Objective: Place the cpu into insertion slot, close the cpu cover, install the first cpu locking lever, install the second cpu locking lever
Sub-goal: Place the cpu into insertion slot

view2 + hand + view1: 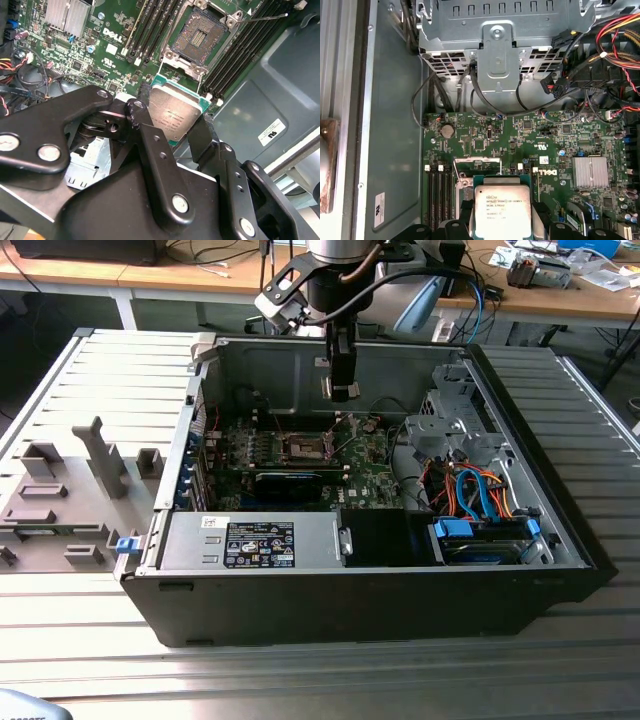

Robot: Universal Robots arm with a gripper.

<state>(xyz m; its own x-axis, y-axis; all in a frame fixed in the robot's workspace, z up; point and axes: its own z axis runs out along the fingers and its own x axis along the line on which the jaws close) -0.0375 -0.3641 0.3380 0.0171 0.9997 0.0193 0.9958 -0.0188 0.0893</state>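
Claw (pixel 169 124) is pinching the cpu (pixel 176 112) by 2 opposite edges, and the chip's metal top faces the camera in the second wrist view. It hangs inside the computer case (pixel 380 605), over the green board (pixel 117 37) and near the insertion slot (pixel 200 37) but clear of it. The slot sits uncovered, contacts bare. I'd call this step 1 of 4, chip not seated yet. Seating it calls for squaring the chip flat over the socket and going down gently.
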